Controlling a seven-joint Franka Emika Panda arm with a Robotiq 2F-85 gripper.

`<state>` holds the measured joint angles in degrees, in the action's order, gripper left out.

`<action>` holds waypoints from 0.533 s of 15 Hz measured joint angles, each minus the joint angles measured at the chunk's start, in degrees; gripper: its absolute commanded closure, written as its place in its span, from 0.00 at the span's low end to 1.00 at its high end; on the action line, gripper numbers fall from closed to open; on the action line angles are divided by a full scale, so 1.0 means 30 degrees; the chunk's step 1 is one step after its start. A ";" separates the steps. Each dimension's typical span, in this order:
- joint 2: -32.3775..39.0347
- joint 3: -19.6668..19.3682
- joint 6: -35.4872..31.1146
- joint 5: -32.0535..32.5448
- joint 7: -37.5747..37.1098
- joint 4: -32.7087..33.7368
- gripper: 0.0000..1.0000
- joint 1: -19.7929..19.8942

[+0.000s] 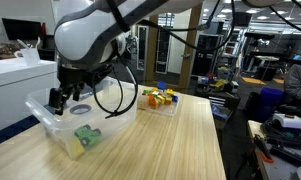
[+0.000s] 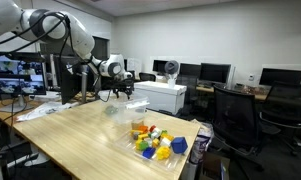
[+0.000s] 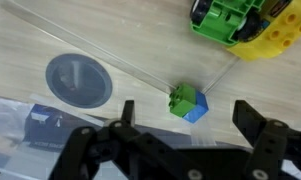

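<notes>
My gripper (image 3: 186,128) is open and empty, hovering over a clear plastic bin (image 1: 52,118) on the wooden table (image 1: 180,140). In the wrist view a small green and blue block (image 3: 188,103) lies on the bin floor just ahead of the fingers, between them. A green and yellow toy (image 3: 240,25) lies at the top right, and a grey round disc (image 3: 78,78) sits at the left. In an exterior view the gripper (image 1: 68,95) hangs above the bin's far end, and a green toy (image 1: 86,137) shows in the near end. The gripper (image 2: 122,91) is small in the other view.
A second clear tray (image 1: 158,100) with several coloured blocks stands further along the table; it also shows near the front edge (image 2: 155,142). A white cabinet (image 1: 15,85) stands beside the table. Office chairs (image 2: 235,115) and desks with monitors fill the room behind.
</notes>
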<state>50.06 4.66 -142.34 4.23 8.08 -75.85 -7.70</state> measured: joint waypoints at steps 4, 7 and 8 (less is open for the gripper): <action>0.0089 0.1365 -0.0083 -0.0347 0.0944 -0.0144 0.00 0.0346; 0.0164 0.2162 0.0538 -0.0694 0.1808 -0.0007 0.00 0.0704; 0.0164 0.2089 0.1473 -0.0691 0.1807 0.0227 0.00 0.0662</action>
<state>50.55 10.92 -137.92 2.16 13.51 -75.17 -5.71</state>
